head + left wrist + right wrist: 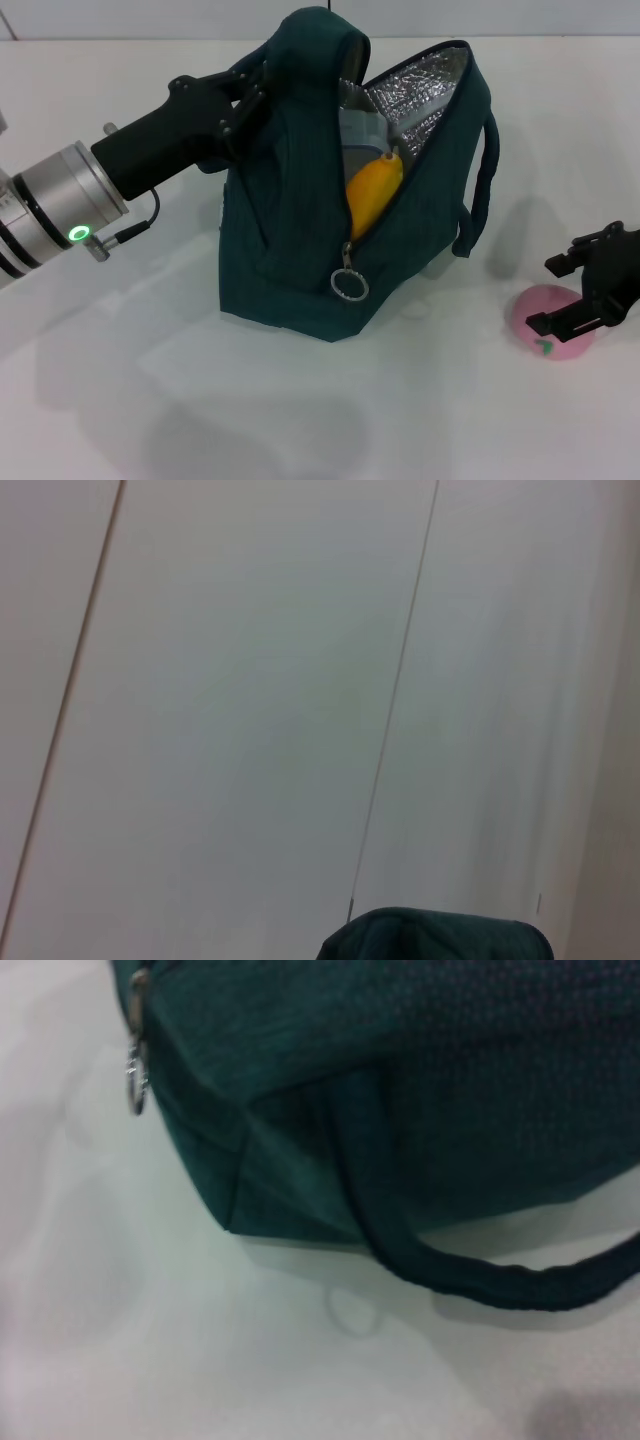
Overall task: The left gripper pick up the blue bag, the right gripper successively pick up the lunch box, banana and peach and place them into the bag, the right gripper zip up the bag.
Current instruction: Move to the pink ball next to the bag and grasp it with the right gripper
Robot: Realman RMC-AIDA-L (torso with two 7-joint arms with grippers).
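The blue bag (pixel 290 230) stands open on the white table, its silver lining showing. My left gripper (pixel 245 100) is shut on the bag's upper left side and holds that side up. Inside the opening lie the yellow banana (pixel 372 190) and, behind it, part of the clear lunch box (pixel 360 135). The zipper's ring pull (pixel 349 285) hangs at the front. The pink peach (pixel 565 335) rests on the table at the right. My right gripper (pixel 550 293) hovers just over it, open, with one finger across the peach's top. The right wrist view shows the bag's side (pixel 450 1080) and a handle (pixel 480 1280).
That same handle (pixel 485 180) hangs loose on the bag's right side. The left wrist view shows a pale panelled wall and a bit of bag fabric (pixel 435 938). White table surface (pixel 300 410) spreads in front of the bag.
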